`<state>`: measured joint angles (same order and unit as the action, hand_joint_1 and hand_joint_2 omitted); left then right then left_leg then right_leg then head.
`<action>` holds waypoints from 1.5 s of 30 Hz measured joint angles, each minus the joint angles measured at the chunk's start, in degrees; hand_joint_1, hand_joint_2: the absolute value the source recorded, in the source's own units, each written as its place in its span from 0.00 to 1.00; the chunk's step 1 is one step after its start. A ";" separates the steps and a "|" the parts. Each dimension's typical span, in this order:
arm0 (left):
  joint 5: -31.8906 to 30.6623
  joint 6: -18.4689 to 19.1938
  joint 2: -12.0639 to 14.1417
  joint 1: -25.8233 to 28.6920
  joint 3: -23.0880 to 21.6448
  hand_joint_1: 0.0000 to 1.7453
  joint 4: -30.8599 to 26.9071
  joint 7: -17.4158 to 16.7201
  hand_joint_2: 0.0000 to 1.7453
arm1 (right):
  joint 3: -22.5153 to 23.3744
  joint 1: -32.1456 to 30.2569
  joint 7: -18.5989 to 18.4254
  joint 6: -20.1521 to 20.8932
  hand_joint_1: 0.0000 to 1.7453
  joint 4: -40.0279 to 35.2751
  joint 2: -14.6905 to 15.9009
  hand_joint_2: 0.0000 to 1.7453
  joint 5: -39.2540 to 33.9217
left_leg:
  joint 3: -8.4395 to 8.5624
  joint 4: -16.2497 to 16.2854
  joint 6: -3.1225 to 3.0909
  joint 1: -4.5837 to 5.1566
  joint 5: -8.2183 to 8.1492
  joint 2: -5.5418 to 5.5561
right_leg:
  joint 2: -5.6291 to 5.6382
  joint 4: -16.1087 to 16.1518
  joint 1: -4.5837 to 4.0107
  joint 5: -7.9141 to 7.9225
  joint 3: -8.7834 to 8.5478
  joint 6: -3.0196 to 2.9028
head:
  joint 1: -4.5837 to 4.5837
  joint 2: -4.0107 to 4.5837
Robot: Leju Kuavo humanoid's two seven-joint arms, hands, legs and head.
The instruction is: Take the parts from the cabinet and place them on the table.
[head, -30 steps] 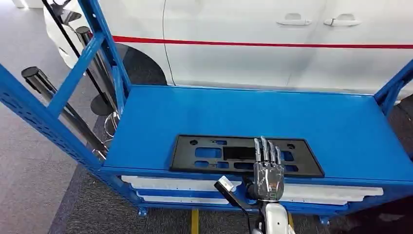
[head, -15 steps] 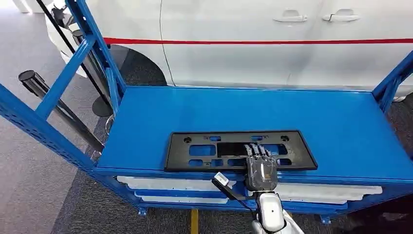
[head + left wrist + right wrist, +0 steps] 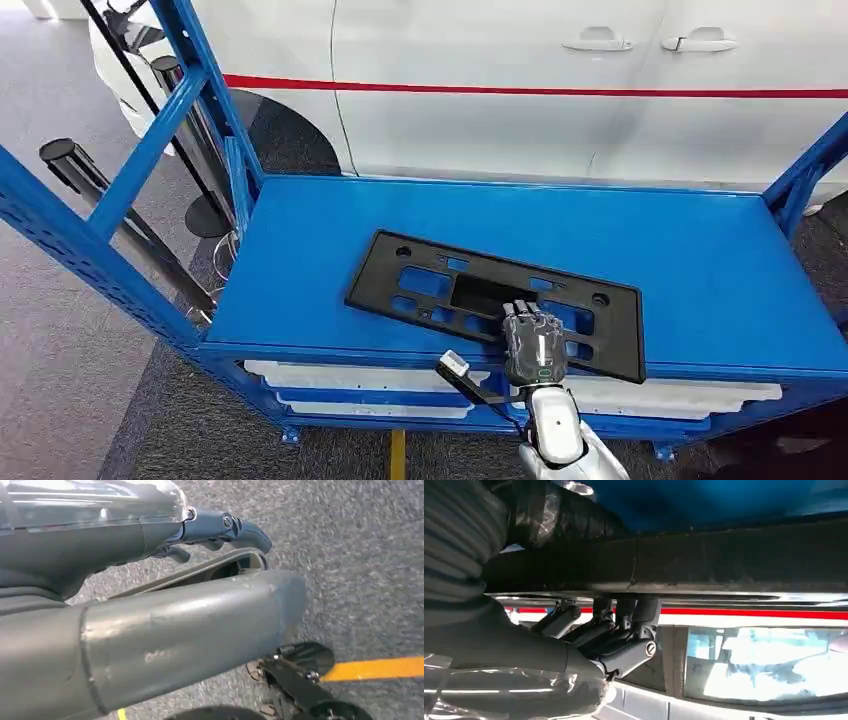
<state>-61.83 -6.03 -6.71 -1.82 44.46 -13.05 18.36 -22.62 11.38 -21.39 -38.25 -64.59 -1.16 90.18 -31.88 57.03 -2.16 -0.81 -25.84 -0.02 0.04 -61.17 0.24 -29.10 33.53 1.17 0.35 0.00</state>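
Observation:
A long black plastic part (image 3: 470, 295) with several cut-outs lies askew on the top shelf (image 3: 700, 260) of the blue cabinet, its right end at the front edge. My right hand (image 3: 533, 345) grips that near edge, fingers on top. In the right wrist view the dark fingers (image 3: 624, 640) curl around the black part (image 3: 724, 560), with the thumb on the other side. My left hand (image 3: 150, 605) hangs over grey carpet, holding nothing, its fingers loosely extended.
A white car (image 3: 500, 120) with a red stripe stands close behind the cabinet. Blue uprights (image 3: 150, 150) rise at the left and right ends. White parts (image 3: 350, 378) lie on the lower shelves. Black poles (image 3: 100, 190) stand at the left. A yellow floor line (image 3: 375, 667) crosses the carpet.
The black part has turned on the shelf: its left end swung away from the front edge while my right hand took hold of the near edge and drew back slightly.

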 joint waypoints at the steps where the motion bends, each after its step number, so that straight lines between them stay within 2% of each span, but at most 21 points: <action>1: 0.00 0.04 0.00 -0.03 0.00 0.00 0.00 0.00 0.00 | 0.48 -0.11 0.85 0.20 1.00 0.00 -0.02 1.00 -0.02 | -0.15 0.00 -0.26 0.02 0.06 -0.04 | 0.00 -3.72 0.14 -2.29 1.87 0.20 | 0.02 0.00; 3: -0.04 0.07 0.00 -0.04 0.02 0.00 0.00 0.00 0.00 | 1.94 -0.92 5.46 0.55 1.00 -0.04 -0.61 1.00 -2.82 | -0.27 0.02 -0.27 0.05 0.05 -0.03 | 0.00 -12.42 0.37 -6.00 6.10 0.61 | 0.04 0.02; 5: -0.02 0.07 -0.02 0.11 0.18 0.00 0.00 0.00 0.00 | 3.26 -2.17 13.59 1.51 1.00 -1.08 -1.71 1.00 -11.15 | -0.10 0.07 -0.17 0.00 -0.04 -0.05 | -0.02 -13.99 0.62 -5.09 6.99 0.84 | 0.07 0.00; 6: 0.07 0.07 -0.09 0.20 0.37 0.00 0.00 0.04 0.00 | 3.34 -2.66 20.48 3.06 1.00 -3.13 -2.34 1.00 -19.94 | 0.07 0.10 -0.03 -0.10 -0.14 -0.05 | -0.02 -11.37 0.67 -3.27 5.75 0.84 | 0.02 0.00; 8: 0.35 -0.04 -0.37 0.41 1.09 0.00 0.00 0.53 0.00 | 2.09 -4.12 31.38 5.95 1.00 -9.35 -3.52 1.00 -37.07 | 0.61 0.25 0.54 -0.41 -0.51 -0.09 | -0.02 -0.91 0.68 1.80 0.28 0.64 | 0.07 0.00; 9: 0.46 -0.13 -0.46 0.42 1.51 0.00 0.00 0.79 0.00 | 0.82 -4.87 34.91 7.44 1.00 -13.61 -4.05 1.00 -45.91 | 0.71 0.38 0.89 -0.40 -0.74 -0.27 | 0.04 2.59 0.66 2.20 -1.48 0.39 | 0.09 0.02; 11: 0.48 -0.24 -0.68 0.30 2.30 0.00 0.00 1.31 0.00 | -2.81 -5.86 38.71 10.93 1.00 -23.16 -4.63 1.00 -60.39 | 0.77 0.62 1.79 -0.11 -1.19 -0.22 | 0.14 2.92 0.20 1.91 -1.45 -0.41 | 0.04 0.02; 15: 0.42 -0.37 -0.94 0.61 3.52 0.00 0.00 1.57 0.00 | -7.48 -10.07 40.52 11.89 1.00 -35.48 -4.41 1.00 -65.96 | -0.07 2.03 2.90 -0.47 -2.42 0.04 | -0.33 3.46 0.56 2.59 -1.40 -2.04 | 0.00 0.00; 18: 0.11 -0.37 -1.03 0.57 4.22 0.00 0.00 1.57 0.00 | -8.53 -10.94 40.89 12.04 1.00 -39.70 -4.26 1.00 -67.10 | -6.07 15.05 3.47 -0.50 -9.36 0.03 | -0.36 3.43 0.43 2.52 -1.18 -2.59 | 0.02 0.00; 20: 0.07 -0.37 -1.05 0.65 4.48 0.00 0.00 1.57 0.00 | -8.88 -11.61 41.09 12.26 1.00 -41.16 -4.11 1.00 -67.17 | -7.83 18.71 3.52 -0.50 -9.42 0.03 | -0.33 3.37 0.35 2.44 -1.23 -2.69 | 0.00 0.02; 23: 0.07 -0.37 -1.03 0.62 4.63 0.00 0.00 1.57 0.00 | -9.51 -12.06 41.11 12.28 1.00 -42.80 -3.98 1.00 -67.21 | -1.88 5.97 2.82 -0.46 -1.93 0.02 | -0.03 3.14 0.35 2.07 -1.62 -2.28 | 0.00 0.02; 24: 0.07 -0.37 -1.01 0.61 4.74 0.00 0.00 1.57 0.00 | -9.55 -12.07 41.11 12.24 1.00 -43.23 -3.96 1.00 -67.21 | -0.25 1.75 2.30 -0.34 -0.95 -0.02 | -0.05 3.01 0.36 1.92 -1.56 -2.05 | 0.02 0.02; 28: 0.00 -0.37 -1.05 0.53 5.05 0.00 0.00 1.73 0.00 | -9.84 -12.27 44.53 12.35 1.00 -44.60 -3.65 1.00 -71.37 | -0.15 1.07 1.62 0.26 -1.18 0.16 | -0.13 2.91 0.20 1.94 -1.26 -0.80 | 0.02 0.02; 30: 0.00 -0.42 -1.42 0.58 5.53 0.00 0.00 1.75 0.00 | -10.12 -12.50 46.66 12.50 1.00 -47.16 -3.26 1.00 -74.09 | 0.21 0.25 0.74 -0.32 -0.64 0.07 | -0.02 1.46 0.32 0.52 -0.85 -0.11 | 0.04 0.02; 31: 0.04 -0.57 -1.42 0.53 5.86 0.00 0.00 1.81 1.00 | -10.23 -12.49 47.05 12.55 1.00 -48.73 -2.98 1.00 -74.81 | 0.14 0.26 0.23 -0.32 -0.66 0.01 | -0.02 -1.92 0.34 -1.80 0.71 -0.01 | 0.02 0.00; 34: 0.13 -0.68 -1.57 0.47 6.43 0.00 0.00 2.08 1.00 | -10.58 -13.43 47.10 12.68 1.00 -51.56 -1.97 1.00 -77.40 | 0.13 0.34 0.02 -0.22 -0.79 0.01 | -0.03 -13.94 0.53 -6.58 6.57 0.43 | 0.07 0.02; 36: 0.04 -0.59 -1.84 0.49 6.91 0.00 0.00 2.12 1.00 | -10.58 -14.22 46.42 13.29 1.00 -52.50 -1.42 1.00 -81.14 | 0.28 0.51 0.06 -0.24 -1.00 0.08 | -0.05 -12.17 0.70 -3.79 6.10 0.54 | 0.04 0.00; 38: 0.61 -0.77 -2.21 0.51 7.59 0.00 0.00 2.40 1.00 | -10.54 -15.32 45.90 13.44 1.00 -52.61 -1.38 1.00 -84.40 | 0.55 0.84 0.50 -0.28 -1.40 0.21 | -0.08 -1.99 0.85 1.60 1.11 0.32 | 0.04 0.02; 39: 0.63 -1.09 -2.40 0.54 8.02 0.00 0.00 2.38 1.00 | -10.34 -15.99 45.85 14.22 1.00 -52.59 -1.35 1.00 -85.76 | 0.47 1.07 0.80 -0.24 -1.64 0.25 | -0.06 1.60 0.84 1.70 -0.41 0.10 | 0.07 0.02; 43: 0.52 -1.40 -2.69 0.54 9.53 0.00 0.00 2.38 1.00 | -8.83 -19.92 50.14 20.36 1.00 -51.71 -1.27 1.00 -87.19 | 0.37 1.31 2.03 0.00 -1.52 0.40 | 0.05 1.70 0.23 1.96 -0.28 -0.98 | 0.04 0.02; 45: -0.04 -1.40 -2.69 0.47 10.19 0.00 0.00 2.45 1.00 | -8.26 -21.45 51.30 23.65 1.00 -50.95 -1.27 1.00 -87.41 | -0.25 2.96 2.53 -0.15 -3.68 0.29 | -0.21 2.38 0.68 2.49 -0.31 -1.86 | 0.00 0.02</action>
<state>-61.88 -7.43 -9.40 -1.35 54.64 -13.05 20.81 -30.88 -10.07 29.90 -14.60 -115.53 -2.43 2.78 -32.13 59.99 0.37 -0.96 -29.52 0.27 -0.17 -58.79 0.92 -26.61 33.22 -0.69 0.35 0.02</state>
